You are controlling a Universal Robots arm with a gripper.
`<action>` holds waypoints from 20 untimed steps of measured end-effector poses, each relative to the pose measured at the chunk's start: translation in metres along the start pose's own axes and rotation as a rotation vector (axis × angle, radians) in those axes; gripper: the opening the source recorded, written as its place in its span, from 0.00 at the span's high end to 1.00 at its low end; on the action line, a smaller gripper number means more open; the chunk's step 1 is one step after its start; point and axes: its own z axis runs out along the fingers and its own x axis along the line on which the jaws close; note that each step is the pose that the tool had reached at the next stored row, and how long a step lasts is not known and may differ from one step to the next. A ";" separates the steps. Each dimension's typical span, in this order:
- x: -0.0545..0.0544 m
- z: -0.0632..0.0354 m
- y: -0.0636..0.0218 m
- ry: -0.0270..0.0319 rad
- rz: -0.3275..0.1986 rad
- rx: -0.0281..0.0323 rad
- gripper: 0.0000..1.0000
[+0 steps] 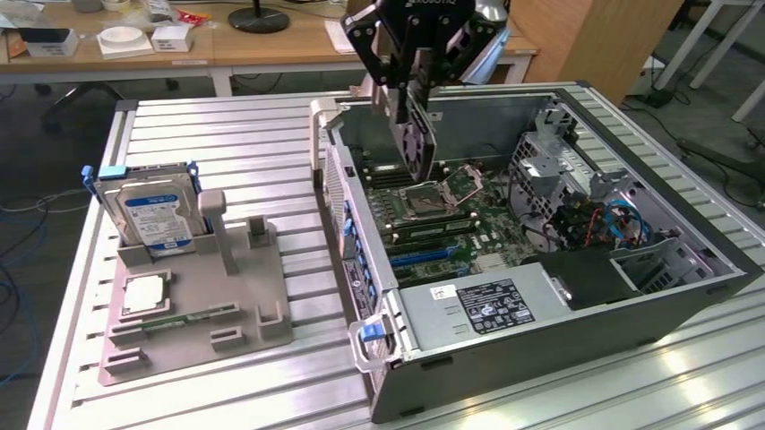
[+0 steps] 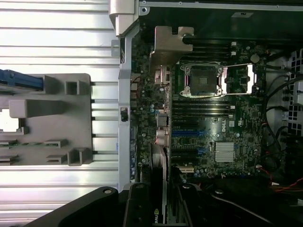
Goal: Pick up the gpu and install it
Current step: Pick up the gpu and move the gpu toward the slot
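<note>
The exterior view is showing the gripper (image 1: 407, 85) clamping the gpu (image 1: 414, 134), which is hanging upright between the 2 jaws above the open computer case (image 1: 669, 296). The wrist view is showing the gpu edge-on over the motherboard (image 2: 246, 113).

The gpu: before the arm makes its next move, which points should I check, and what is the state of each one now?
1. Grip: ok. The jaws are closed on the gpu, which hangs on edge.
2. Position: ok. The gpu is above the open computer case, over the motherboard.
3. Blue slots free: ok. No card sits in them.
4. Cables: ok. They lie toward the exterior view's right, apart from the blue slots.
5. Gpu edge lined up with a slot: cannot tell.
</note>
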 end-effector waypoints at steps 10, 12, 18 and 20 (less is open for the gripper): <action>-0.012 0.0002 0.0002 0.0001 0.000 0.0001 0.74; -0.015 0.0003 0.0002 0.0000 0.000 0.0001 0.74; -0.023 0.0004 0.0003 0.0000 0.000 0.0000 0.74; -0.025 0.0005 0.0004 0.0000 0.000 0.0000 0.74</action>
